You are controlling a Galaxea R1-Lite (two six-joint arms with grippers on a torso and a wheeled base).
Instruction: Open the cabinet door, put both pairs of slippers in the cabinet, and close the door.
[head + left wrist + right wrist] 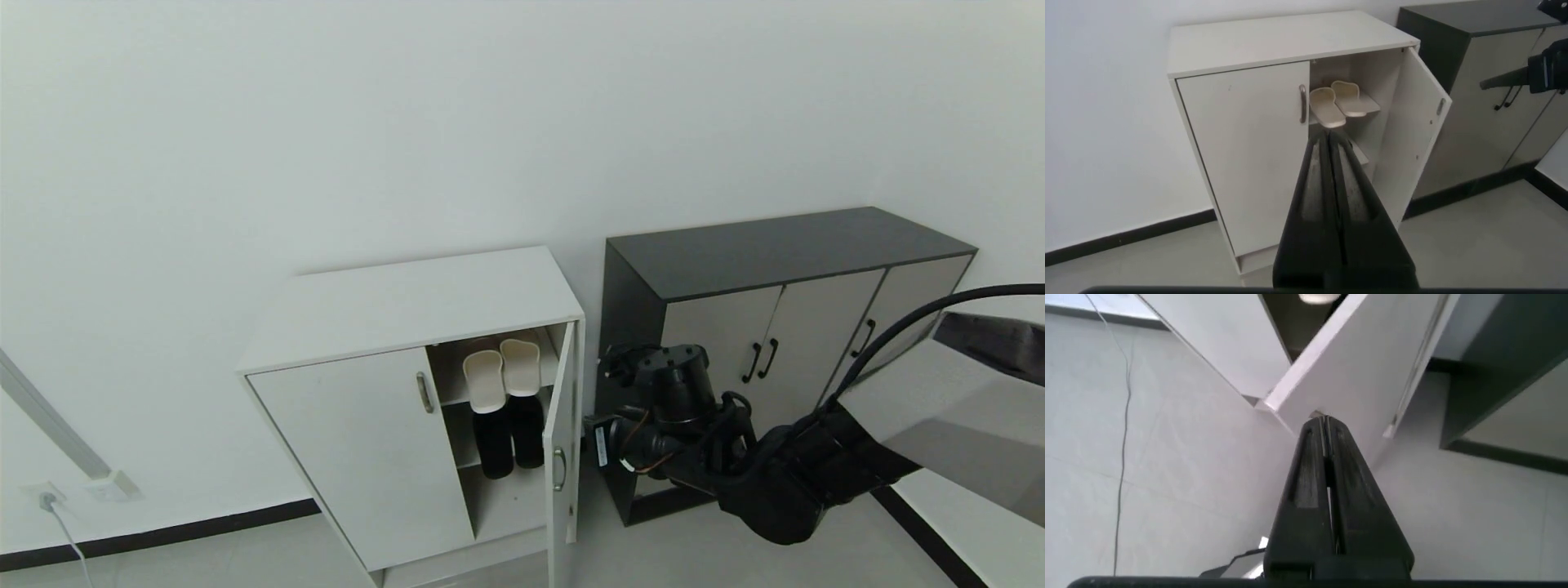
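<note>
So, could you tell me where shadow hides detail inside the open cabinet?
Head view: even light; cream slippers and black slippers both stand out against the pale interior of the cabinet. Left wrist view: cream pair well lit, the space below hidden by the left gripper. Right wrist view: interior is a dark wedge past the open door.

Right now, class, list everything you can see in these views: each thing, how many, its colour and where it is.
white cabinet: one, white, against the wall, right door open
beige slippers: one pair, beige, upper shelf inside the white cabinet
black slippers: one pair, black, shelf below the beige pair
dark cabinet: one, dark grey, right of the white cabinet
wall socket: one, white, low on the wall, far left
left gripper: one, black, shut, facing the white cabinet
right gripper: one, black, shut, by the open door's bottom edge
</note>
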